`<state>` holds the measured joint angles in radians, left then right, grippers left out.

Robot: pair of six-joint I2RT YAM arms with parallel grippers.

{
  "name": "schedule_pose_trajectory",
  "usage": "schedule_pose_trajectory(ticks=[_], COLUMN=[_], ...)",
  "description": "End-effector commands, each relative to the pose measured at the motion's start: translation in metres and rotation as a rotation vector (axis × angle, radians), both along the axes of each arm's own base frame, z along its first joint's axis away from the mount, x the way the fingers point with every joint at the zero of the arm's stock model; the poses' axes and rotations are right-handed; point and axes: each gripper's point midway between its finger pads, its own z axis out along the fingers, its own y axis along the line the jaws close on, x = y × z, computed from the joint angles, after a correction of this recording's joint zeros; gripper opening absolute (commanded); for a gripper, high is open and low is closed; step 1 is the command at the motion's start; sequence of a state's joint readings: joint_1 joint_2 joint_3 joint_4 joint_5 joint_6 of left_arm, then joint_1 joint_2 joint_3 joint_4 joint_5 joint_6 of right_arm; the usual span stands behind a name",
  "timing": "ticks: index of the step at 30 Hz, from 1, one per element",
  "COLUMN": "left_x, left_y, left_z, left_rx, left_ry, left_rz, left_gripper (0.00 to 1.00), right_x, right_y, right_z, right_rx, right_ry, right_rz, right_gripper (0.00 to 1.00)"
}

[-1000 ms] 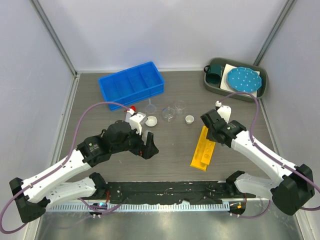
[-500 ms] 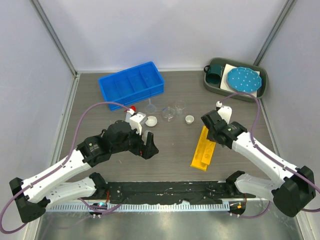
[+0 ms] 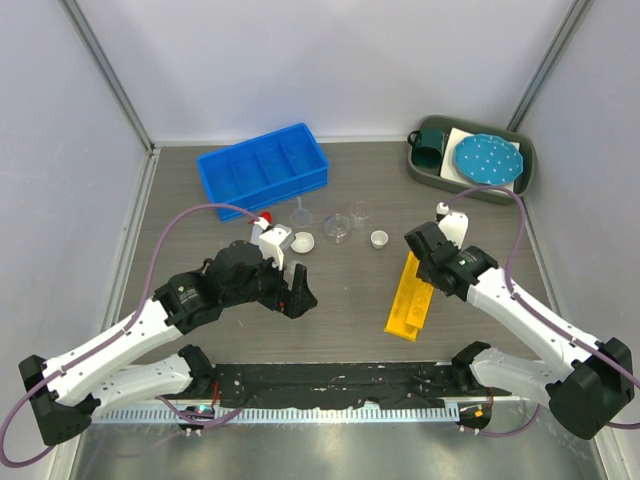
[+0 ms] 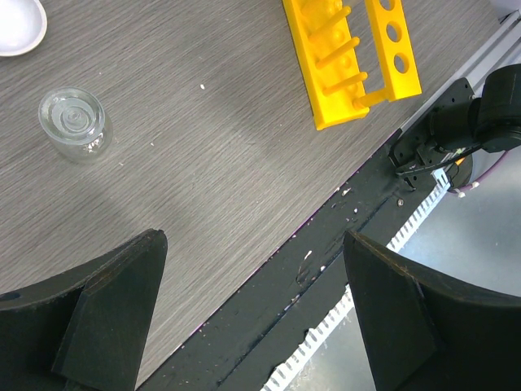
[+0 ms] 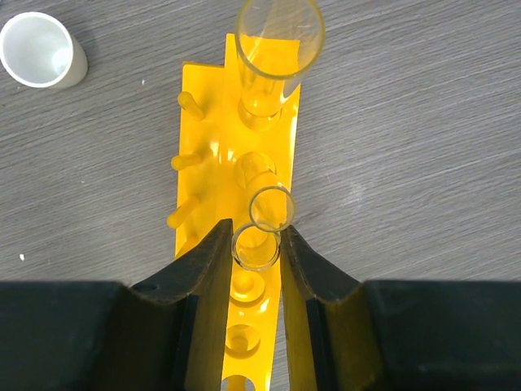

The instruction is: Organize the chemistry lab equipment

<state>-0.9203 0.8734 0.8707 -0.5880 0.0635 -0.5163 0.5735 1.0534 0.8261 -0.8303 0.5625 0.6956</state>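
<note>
My right gripper (image 5: 256, 238) is shut on a clear glass tube (image 5: 244, 259) directly over the hole row of the yellow tube rack (image 5: 203, 155). A second clear tube (image 5: 271, 208) touches it just beyond. A wider tube (image 5: 279, 37) stands at the rack's far end. In the top view the rack (image 3: 410, 300) lies under the right gripper (image 3: 432, 264). My left gripper (image 3: 298, 292) hangs open and empty over the table's near middle. Behind it stand the squeeze bottle (image 3: 268, 236), two white dishes (image 3: 303, 242) (image 3: 379, 238), two beakers (image 3: 338, 227) (image 3: 360, 211) and a funnel (image 3: 302, 213).
A blue compartment bin (image 3: 262, 166) sits at the back left. A grey tray (image 3: 524, 172) at the back right holds a teal mug (image 3: 430, 145) and a blue dotted plate (image 3: 487, 158). The left wrist view shows a beaker (image 4: 73, 122), the rack (image 4: 350, 57) and the black table edge (image 4: 309, 244).
The right gripper and the yellow rack under it have shifted slightly to the right. The left arm has not moved.
</note>
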Motion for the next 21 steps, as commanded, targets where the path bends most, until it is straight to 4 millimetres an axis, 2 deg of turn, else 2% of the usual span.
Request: schedule_pose_trajectory(ticks=[1, 13, 21], left_x=[0.0031, 0.003, 0.002], left_y=[-0.0037, -0.0039, -0.0035], left_z=[0.0067, 0.0063, 0.0066], left_rx=[-0.023, -0.021, -0.023], left_ry=[-0.017, -0.016, -0.016], left_rz=[-0.004, -0.006, -0.006], left_gripper=[0.94, 0.94, 0.94], right_x=[0.0087, 0.0085, 0.0091], right_y=[-0.0062, -0.0072, -0.0059], right_z=[0.0068, 0.0044, 0.0056], right_rx=[-0.014, -0.022, -0.014], right_ry=[-0.057, -0.051, -0.054], right_rz=[-0.053, -0.056, -0.055], right_gripper=[0.27, 0.39, 0.41])
